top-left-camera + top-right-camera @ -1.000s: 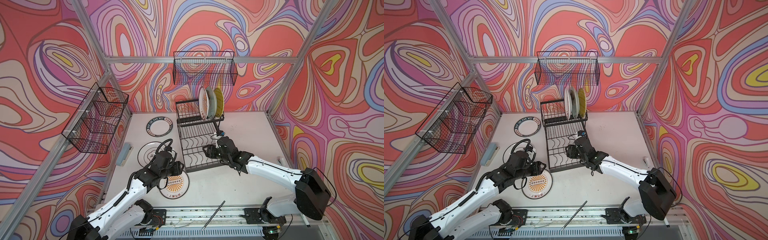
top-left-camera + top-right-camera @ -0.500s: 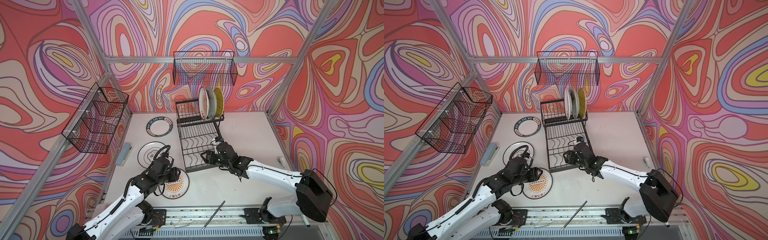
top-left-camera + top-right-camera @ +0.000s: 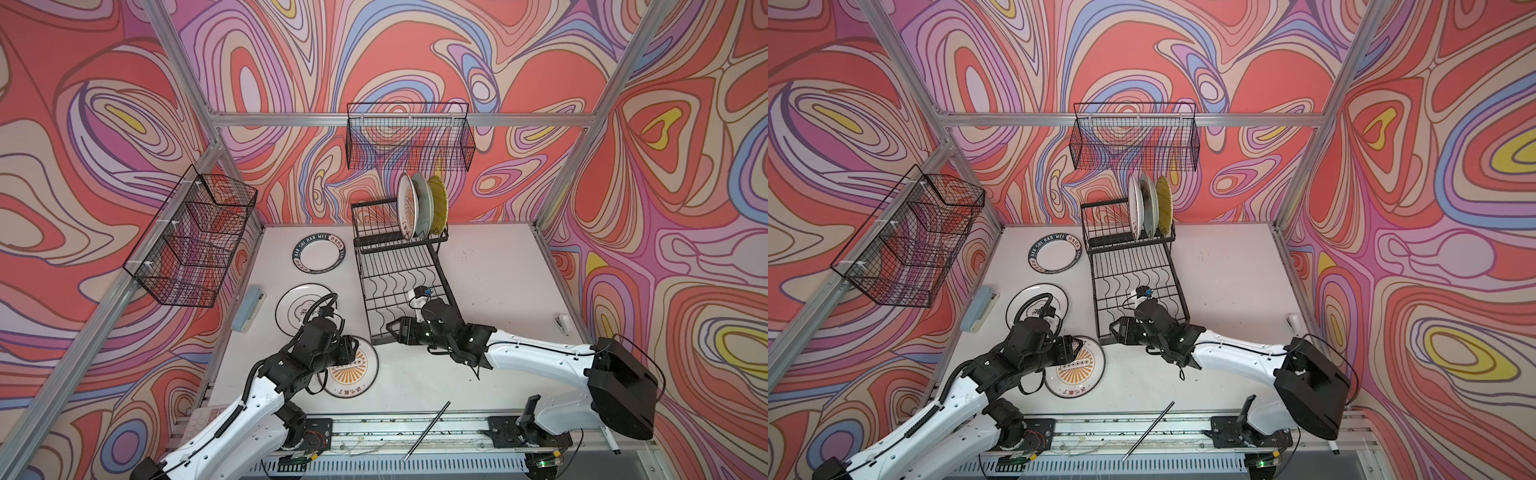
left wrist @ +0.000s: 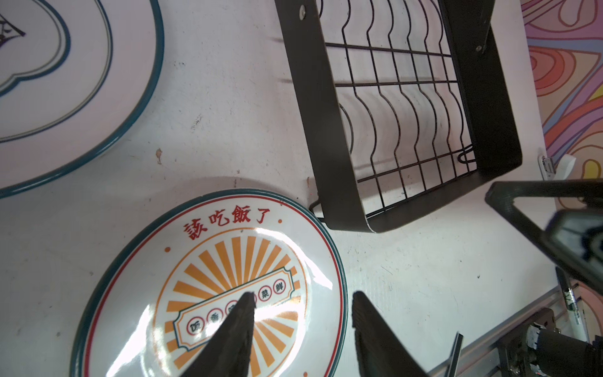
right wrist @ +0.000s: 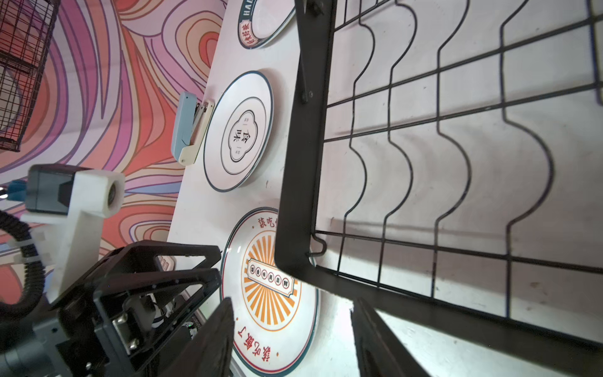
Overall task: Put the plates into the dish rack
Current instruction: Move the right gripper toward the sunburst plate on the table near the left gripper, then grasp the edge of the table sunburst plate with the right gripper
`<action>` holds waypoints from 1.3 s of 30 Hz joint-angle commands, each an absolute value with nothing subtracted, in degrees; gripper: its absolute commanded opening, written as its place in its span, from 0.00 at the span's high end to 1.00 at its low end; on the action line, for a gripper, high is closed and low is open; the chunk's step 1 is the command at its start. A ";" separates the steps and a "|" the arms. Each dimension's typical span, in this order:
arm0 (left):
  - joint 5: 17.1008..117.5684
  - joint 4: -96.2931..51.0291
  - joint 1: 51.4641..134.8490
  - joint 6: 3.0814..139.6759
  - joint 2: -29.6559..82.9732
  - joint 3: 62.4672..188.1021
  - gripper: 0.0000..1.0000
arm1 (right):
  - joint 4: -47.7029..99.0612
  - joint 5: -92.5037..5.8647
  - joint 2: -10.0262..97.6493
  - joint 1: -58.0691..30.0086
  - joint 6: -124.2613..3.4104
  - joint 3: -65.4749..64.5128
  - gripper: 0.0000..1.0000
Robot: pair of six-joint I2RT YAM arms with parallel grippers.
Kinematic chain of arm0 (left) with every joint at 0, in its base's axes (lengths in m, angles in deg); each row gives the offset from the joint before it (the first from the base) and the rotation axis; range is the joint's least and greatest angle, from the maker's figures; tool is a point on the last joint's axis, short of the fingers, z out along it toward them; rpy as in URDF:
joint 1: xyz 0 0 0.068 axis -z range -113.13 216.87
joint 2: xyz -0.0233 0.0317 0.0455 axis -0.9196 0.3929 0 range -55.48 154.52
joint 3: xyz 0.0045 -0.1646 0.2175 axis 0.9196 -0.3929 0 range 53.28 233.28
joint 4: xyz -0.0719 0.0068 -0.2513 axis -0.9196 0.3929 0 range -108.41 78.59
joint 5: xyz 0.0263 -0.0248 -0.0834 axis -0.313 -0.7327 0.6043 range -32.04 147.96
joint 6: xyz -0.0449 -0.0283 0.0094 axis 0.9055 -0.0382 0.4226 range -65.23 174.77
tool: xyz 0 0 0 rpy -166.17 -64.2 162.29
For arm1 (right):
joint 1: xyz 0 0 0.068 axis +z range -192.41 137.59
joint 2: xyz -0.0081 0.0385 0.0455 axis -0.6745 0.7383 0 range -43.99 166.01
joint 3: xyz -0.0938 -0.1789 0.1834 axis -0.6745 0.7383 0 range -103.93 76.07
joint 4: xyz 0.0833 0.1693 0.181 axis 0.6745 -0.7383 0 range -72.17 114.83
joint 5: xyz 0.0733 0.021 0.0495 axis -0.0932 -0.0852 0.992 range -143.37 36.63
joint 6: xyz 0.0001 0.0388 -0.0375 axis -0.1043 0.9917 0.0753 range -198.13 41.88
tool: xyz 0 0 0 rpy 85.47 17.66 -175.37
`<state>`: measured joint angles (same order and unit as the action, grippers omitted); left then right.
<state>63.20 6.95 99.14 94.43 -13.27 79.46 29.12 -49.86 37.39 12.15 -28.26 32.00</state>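
Your left claw [image 4: 301,300], apart, straddles the glossy sunburst plate [image 4: 208,258] rim. Your right claw [image 5: 293,306], apart, sits beside the wire dish rack [image 5: 298,163].

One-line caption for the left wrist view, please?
Open left gripper poised over the edge of the orange sunburst plate, beside a corner of the dish rack.

Left arm [image 3: 249,399], right arm [image 3: 540,357]: white shells, black joints, small screw holes.
Cable [image 3: 320,301]: black, corrugated, looped at the left wrist.
Camera bracket [image 5: 85,209]: white, with a blue plug.
Right housing [image 3: 619,386]: black, boxy.
Left gripper [image 4: 302,293], right gripper [image 5: 293,300]: black tapered fingers on triangular open frames.
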 commanded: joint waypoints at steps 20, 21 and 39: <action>58.89 6.50 99.23 93.36 -13.12 81.58 0.48 | 44.33 -54.85 51.47 23.47 -11.13 37.27 0.46; 58.87 6.58 99.25 93.36 -13.19 81.58 0.48 | 44.48 -55.38 51.84 23.83 -10.65 37.22 0.46; 59.02 7.93 99.22 93.40 -14.31 81.59 0.48 | 49.40 -56.79 57.17 24.87 -4.41 37.31 0.50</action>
<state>59.81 6.71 99.14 93.95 -13.44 79.87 49.49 -56.79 55.62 24.44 -6.77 37.05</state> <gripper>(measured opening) 0.520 0.498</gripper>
